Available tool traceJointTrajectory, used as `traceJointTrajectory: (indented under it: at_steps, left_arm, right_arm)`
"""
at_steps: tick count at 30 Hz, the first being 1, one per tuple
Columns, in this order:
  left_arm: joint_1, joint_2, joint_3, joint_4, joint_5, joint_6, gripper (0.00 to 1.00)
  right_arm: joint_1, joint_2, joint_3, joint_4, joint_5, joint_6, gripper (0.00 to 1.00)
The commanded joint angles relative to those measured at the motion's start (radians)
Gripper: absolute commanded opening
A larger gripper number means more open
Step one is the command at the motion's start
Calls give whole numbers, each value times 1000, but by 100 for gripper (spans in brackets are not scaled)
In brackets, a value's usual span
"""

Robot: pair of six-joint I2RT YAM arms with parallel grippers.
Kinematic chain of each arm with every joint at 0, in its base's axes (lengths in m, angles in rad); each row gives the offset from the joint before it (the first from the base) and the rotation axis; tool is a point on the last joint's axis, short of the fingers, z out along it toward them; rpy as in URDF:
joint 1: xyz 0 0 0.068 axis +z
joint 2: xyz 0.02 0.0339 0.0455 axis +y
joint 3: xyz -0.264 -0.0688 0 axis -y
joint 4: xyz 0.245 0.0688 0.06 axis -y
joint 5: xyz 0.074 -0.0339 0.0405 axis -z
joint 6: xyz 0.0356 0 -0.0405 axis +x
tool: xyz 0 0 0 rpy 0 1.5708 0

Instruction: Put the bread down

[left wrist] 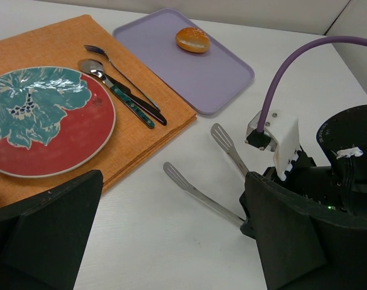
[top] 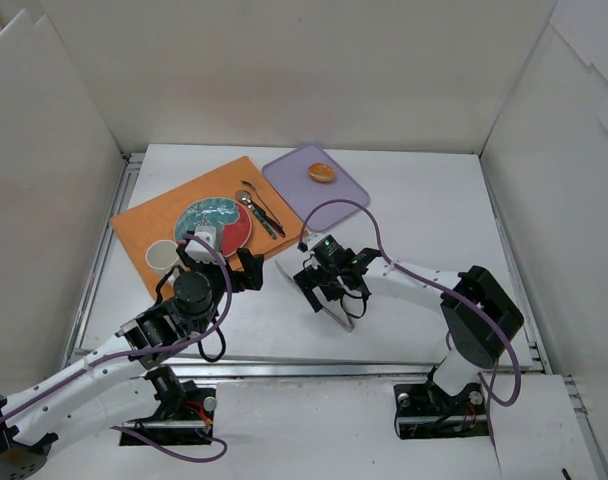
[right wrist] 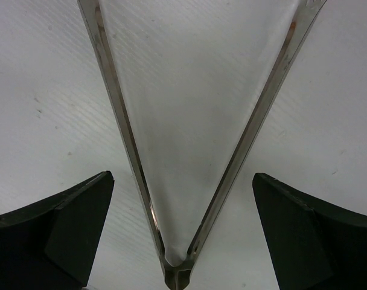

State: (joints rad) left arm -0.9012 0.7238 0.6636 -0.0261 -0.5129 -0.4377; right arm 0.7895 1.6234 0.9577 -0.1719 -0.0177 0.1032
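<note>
Lavender tray (top: 290, 166) sits at the far centre of the white worktop (top: 424, 220). The bread (top: 322, 172) rests on the tray's far part, alone, golden-orange w/ a browner top. Nothing is touching it.

An orange placemat (top: 149, 215) lies left of the tray. Their edges run v. close together, can't tell if they touch. On the mat:
- red plate (left wrist: 81, 142) w/ a teal flower pattern
- white cup (top: 163, 256) just beside the plate, on its near-left
- fork (left wrist: 120, 72), spoon (left wrist: 89, 65) & black-handled knife (left wrist: 132, 104), side by side btwn plate & tray

Metal tongs (left wrist: 175, 174) lie flat on the bare worktop, nearer the arms than the tray & well apart from the bread. Their two arms spread in a V, tips pointing toward the mat's edge.

R tool (right wrist: 182, 175) hangs low over the hinge end of the tongs. Its fingers are spread wide, one on each side of the V. In the wrist view neither finger touches a tong arm, so nothing is gripped.

L tool (left wrist: 172, 176) is at the near edge of the mat, by the plate & cup. Its fingers are also apart, w/ nothing held btwn them.
</note>
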Motion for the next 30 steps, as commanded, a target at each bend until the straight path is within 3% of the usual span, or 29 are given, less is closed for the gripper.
traceJointTrajectory:
  at_steps: [1, 18, 23, 24, 27, 30]
  left_arm:
    - [4, 3, 34, 31, -3, 8, 100]
    - [4, -20, 28, 31, -7, 7, 100]
    - [4, -20, 28, 31, -12, 7, 100]
    - [4, -20, 28, 31, -13, 7, 100]
    - [4, -20, 28, 31, -13, 7, 100]
    - [4, -21, 27, 31, -15, 5, 100]
  right_arm:
    - [-15, 3, 26, -5, -31, 7, 98]
    - [-19, 115, 62, -17, -22, 38, 97]
    - [-21, 121, 67, -24, -10, 47, 80]
    - [-21, 121, 67, -28, -11, 50, 68]
    - [-18, 103, 65, -34, -10, 55, 53]
    - [-21, 63, 70, -57, 13, 56, 58]
